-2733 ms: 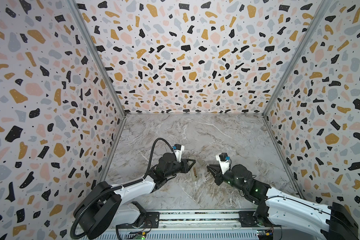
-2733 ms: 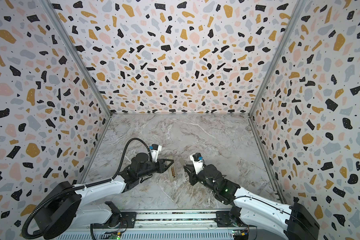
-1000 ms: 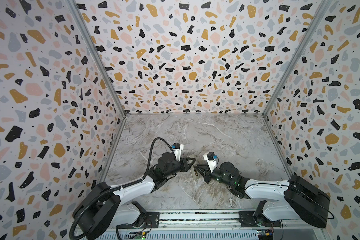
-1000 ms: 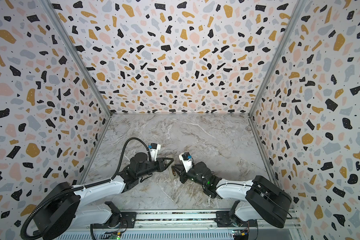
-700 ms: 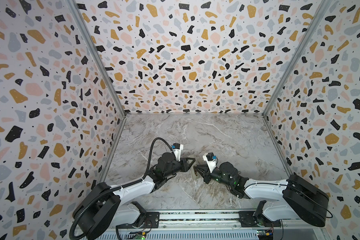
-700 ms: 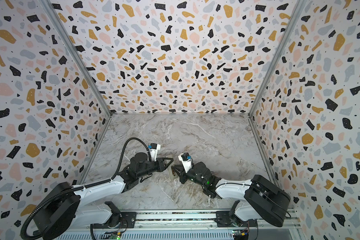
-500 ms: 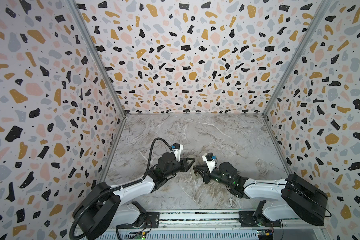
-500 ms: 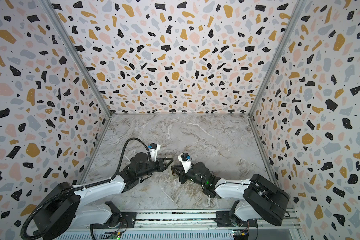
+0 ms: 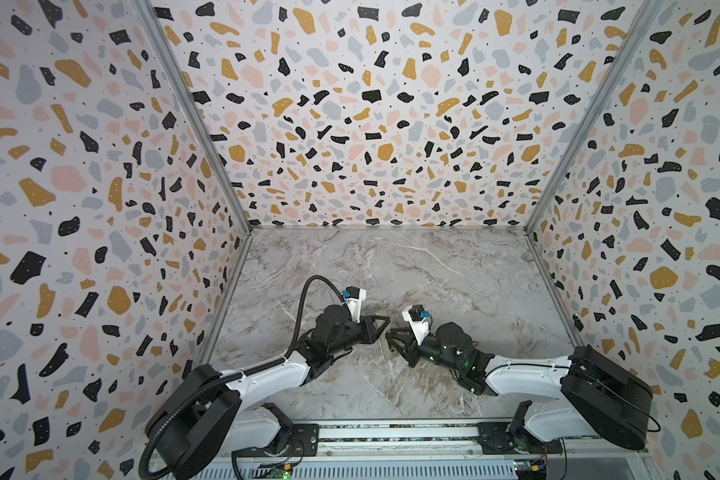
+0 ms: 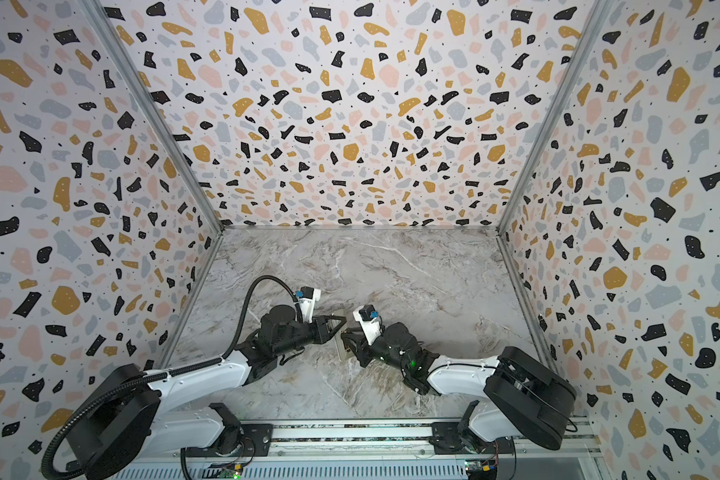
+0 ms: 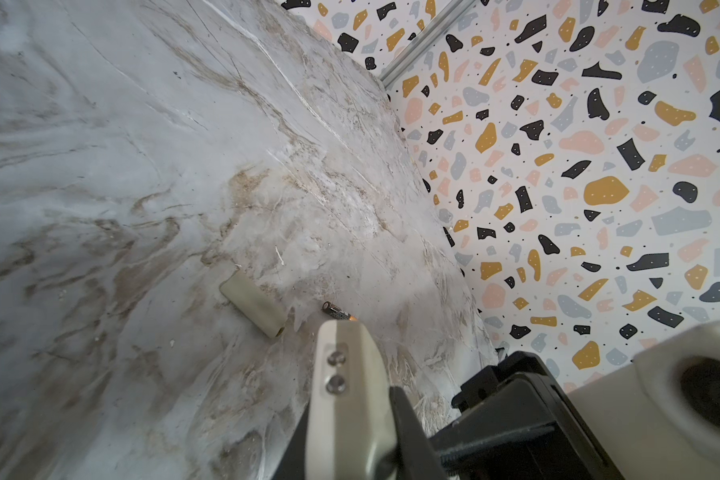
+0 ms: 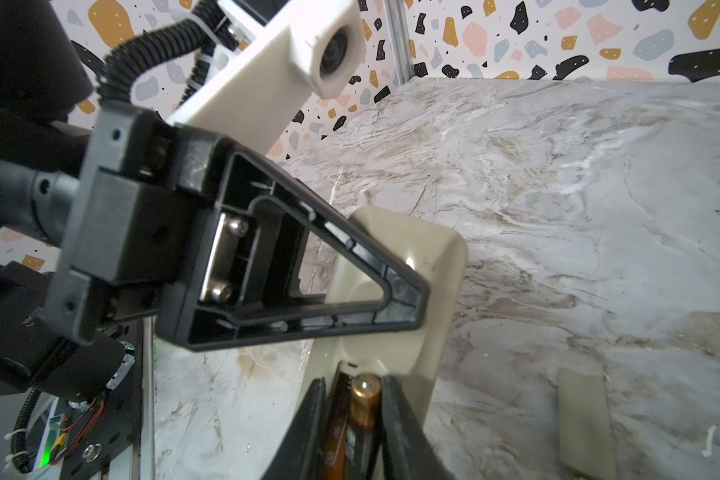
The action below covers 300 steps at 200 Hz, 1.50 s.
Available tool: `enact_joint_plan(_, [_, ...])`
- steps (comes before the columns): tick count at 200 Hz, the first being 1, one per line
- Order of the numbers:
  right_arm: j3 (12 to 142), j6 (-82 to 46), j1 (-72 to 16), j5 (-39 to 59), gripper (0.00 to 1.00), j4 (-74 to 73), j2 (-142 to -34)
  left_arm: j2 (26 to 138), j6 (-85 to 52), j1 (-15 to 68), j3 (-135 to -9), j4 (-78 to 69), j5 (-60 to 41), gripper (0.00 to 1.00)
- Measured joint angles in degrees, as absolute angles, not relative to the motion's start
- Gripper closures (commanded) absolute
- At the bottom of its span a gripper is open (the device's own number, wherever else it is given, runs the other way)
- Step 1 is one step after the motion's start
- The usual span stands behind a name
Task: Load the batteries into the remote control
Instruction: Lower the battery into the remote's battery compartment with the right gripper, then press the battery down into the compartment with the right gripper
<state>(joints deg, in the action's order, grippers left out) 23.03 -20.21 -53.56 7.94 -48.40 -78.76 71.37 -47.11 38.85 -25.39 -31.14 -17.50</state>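
**Battery in the remote's recess, a gripper at each end**

The remote control [image 12: 433, 249] is held pale back up above the front middle of the marble table [image 12: 599, 187], between the two arms. It is lifted clear off the surface. A battery [image 12: 364, 395] with a copper-toned end sits lengthwise in its open recess. Beside it in the recess runs a dark strip with orange print; I cannot tell whether that is another cell.

The right gripper [image 12: 352, 379] straddles the battery. Its jaws stand a little apart, wider than the cell, with one finger against the battery's side and the other clear of it. The left gripper [image 12: 410, 305] is clamped on the remote's far end, jaws drawn in. One black triangular finger [image 12: 400, 293] lies flat across the pale back, and the finger behind the remote is hidden.

Further out, a small flat cover plate [image 12: 582, 415] lies on the marble near the remote, not touching it. The left wrist view shows a second battery [image 11: 335, 311] loose on the table close to that plate, apart from it. In both top views the grippers meet almost tip to tip, and terrazzo-patterned walls [image 9: 350, 124] enclose three sides
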Motion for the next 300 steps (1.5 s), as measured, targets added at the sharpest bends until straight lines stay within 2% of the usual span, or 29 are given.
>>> enact_joint_plan(49, [23.75, -19.59, -53.8, 7.66, 0.55, -47.66, -78.08, 71.37, -47.09, 38.74, -25.39, -31.11, -17.52, 1.0])
enact_joint_plan(135, [23.77, -17.1, -53.87, 5.76, 0.49, -42.39, -73.14, 71.37, -47.09, 38.76, -25.39, -31.4, -18.85, 1.0])
enact_joint_plan(203, [28.05, -8.75, -54.15, 6.22, 0.22, -29.54, -64.27, 71.37, -45.04, 38.76, -25.43, -29.87, -20.56, 1.0])
enact_joint_plan(227, [31.33, -3.68, -54.19, 6.22, 0.21, -21.78, -61.71, 71.31, -43.13, 38.76, -26.28, -26.55, -22.09, 1.0])
enact_joint_plan(266, [33.43, 2.81, -55.02, 6.46, 0.25, -12.21, -59.11, 69.97, -40.93, 38.76, -27.16, -23.0, -25.39, 1.0])
enact_joint_plan(300, [33.43, 6.26, -59.42, 4.86, 0.31, -8.49, -58.24, 69.1, -39.94, 38.74, -27.16, -20.93, -28.42, 1.0])
